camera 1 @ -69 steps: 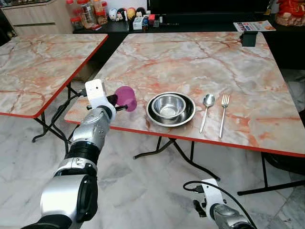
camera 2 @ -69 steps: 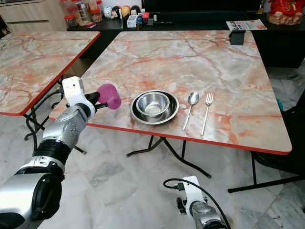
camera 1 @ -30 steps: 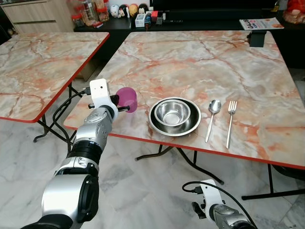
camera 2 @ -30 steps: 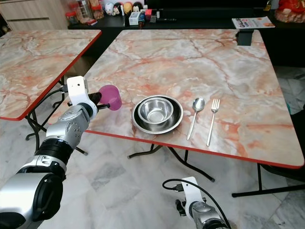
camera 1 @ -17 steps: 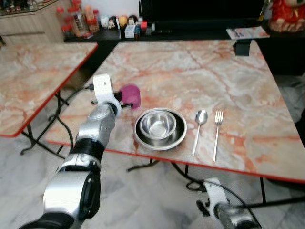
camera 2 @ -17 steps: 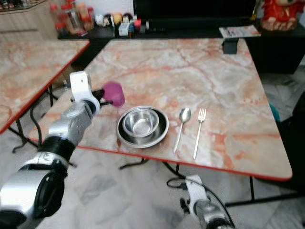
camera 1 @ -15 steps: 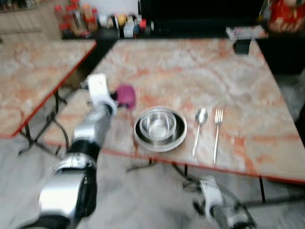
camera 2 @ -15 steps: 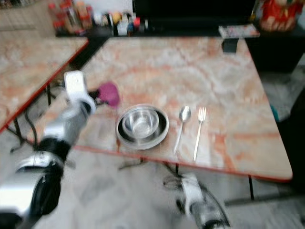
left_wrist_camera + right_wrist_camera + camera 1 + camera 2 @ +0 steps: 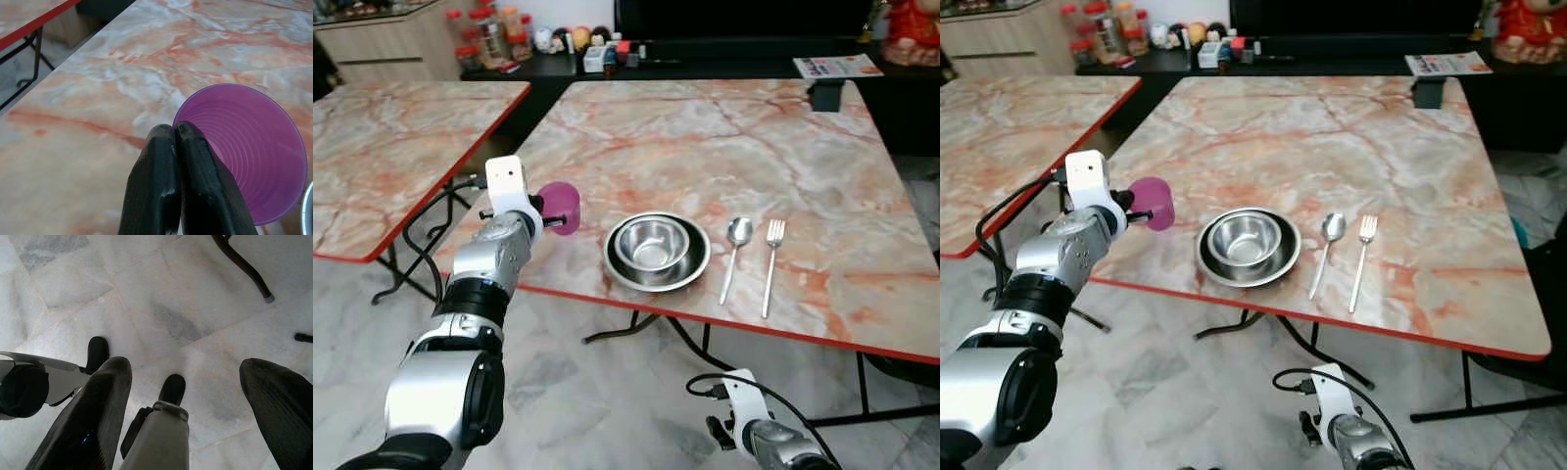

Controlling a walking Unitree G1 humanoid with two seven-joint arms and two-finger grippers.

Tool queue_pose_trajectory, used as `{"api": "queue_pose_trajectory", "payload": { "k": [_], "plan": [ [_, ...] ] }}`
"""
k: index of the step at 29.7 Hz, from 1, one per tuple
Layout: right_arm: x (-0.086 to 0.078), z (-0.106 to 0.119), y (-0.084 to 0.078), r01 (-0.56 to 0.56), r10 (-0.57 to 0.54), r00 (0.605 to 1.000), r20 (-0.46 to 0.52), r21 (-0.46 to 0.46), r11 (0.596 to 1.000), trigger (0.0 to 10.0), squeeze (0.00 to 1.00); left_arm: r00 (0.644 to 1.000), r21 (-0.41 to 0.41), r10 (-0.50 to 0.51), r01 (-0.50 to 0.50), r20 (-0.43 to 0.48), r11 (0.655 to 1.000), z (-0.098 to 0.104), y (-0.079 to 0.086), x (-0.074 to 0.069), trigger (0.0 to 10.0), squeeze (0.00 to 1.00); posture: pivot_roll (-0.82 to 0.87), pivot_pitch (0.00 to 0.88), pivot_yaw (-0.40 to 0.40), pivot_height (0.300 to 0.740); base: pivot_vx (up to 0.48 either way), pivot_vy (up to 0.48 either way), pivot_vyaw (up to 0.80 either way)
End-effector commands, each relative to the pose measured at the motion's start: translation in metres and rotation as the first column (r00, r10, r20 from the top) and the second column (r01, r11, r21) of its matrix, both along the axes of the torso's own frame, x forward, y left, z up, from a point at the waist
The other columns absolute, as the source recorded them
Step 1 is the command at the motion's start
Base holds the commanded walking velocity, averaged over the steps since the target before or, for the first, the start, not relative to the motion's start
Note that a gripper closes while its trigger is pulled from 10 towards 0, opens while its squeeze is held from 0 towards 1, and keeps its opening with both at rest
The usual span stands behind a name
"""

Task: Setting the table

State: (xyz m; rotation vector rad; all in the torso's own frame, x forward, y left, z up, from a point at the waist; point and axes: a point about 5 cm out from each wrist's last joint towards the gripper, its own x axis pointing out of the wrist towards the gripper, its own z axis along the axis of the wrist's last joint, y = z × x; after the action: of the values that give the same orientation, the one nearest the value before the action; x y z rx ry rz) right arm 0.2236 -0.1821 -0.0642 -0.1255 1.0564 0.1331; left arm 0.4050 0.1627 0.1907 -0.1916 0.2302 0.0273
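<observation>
My left gripper is shut on the rim of a purple plastic cup, held just above the marble table near its front left corner. In the left wrist view the two black fingers pinch the cup's rim, its mouth facing the camera. A steel bowl sits in a steel plate just right of the cup. A spoon and a fork lie side by side right of the plate. My right gripper hangs low over the floor, fingers spread open.
A second marble table stands to the left, a narrow gap between the two. Bottles and small figures line a dark counter behind. A black box and a leaflet sit at the far right. Folding table legs stand below.
The camera has shifted and steadied after a blurred moment. My left gripper still holds the cup, now at about the same height and nearer the table's front left edge.
</observation>
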Motion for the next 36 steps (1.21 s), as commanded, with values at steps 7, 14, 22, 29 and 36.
{"api": "queue_pose_trajectory", "payload": {
  "k": [7,14,22,29,36],
  "plan": [
    [-0.001,-0.001,0.002,-0.007,0.007,1.000,-0.006,0.006,1.000,10.0,0.00,0.998,-0.142,-0.031,0.023,-0.056,0.990,0.008,-0.005,0.008,10.0,0.00,-0.04,0.071,0.102,0.740,0.000,0.000,0.00],
    [-0.002,-0.001,0.002,-0.004,0.005,1.000,-0.009,0.005,1.000,10.0,0.00,0.992,-0.097,-0.095,0.088,-0.080,0.991,0.009,-0.014,0.010,10.0,0.00,-0.04,0.075,0.101,0.740,0.000,0.000,0.00],
    [-0.002,-0.001,0.002,-0.006,0.006,1.000,-0.010,0.007,1.000,10.0,0.00,0.979,-0.001,-0.177,0.178,-0.105,0.984,0.007,-0.026,0.011,10.0,0.00,-0.04,0.075,0.101,0.740,0.000,0.000,0.00],
    [-0.002,-0.001,0.002,-0.007,0.007,1.000,-0.010,0.007,1.000,10.0,0.00,0.968,0.024,-0.230,0.233,-0.100,0.972,0.013,-0.032,0.012,10.0,0.00,-0.03,0.077,0.101,0.740,0.000,0.000,0.00],
    [-0.002,-0.001,0.002,-0.008,0.008,1.000,-0.011,0.006,1.000,10.0,0.00,0.965,0.022,-0.241,0.245,-0.100,0.969,0.012,-0.034,0.013,10.0,0.00,-0.03,0.077,0.101,0.740,0.000,0.000,0.00]
  ]
}}
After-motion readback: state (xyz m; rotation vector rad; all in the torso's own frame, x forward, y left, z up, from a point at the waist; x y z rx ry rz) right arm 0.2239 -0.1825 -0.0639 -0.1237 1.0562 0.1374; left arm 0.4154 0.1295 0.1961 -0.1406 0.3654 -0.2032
